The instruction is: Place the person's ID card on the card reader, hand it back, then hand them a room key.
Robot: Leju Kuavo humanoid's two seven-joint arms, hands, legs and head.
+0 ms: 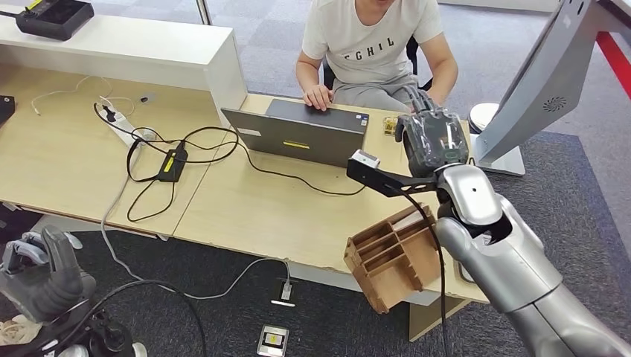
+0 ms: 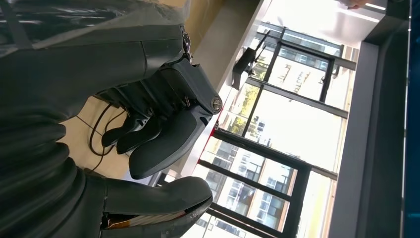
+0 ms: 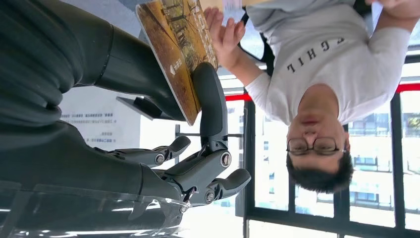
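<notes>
In the head view, the right hand (image 1: 435, 141) is raised over the far right of the desk (image 1: 245, 216), toward the seated person (image 1: 372, 44); the left hand (image 1: 41, 271) hangs low at the near left. In the left wrist view, its fingers (image 2: 163, 144) are curled on nothing. In the right wrist view, a yellow-brown card (image 3: 178, 49) is pinched by thumb and finger, just beside the person's open hand (image 3: 225, 37). The card is judged thin, stiff, light and slippery, best held by its flat faces near an edge.

Right robot hand (image 3: 198, 124) raised, pinching something; left robot hand (image 1: 41, 271) hangs low, fingers curled
</notes>
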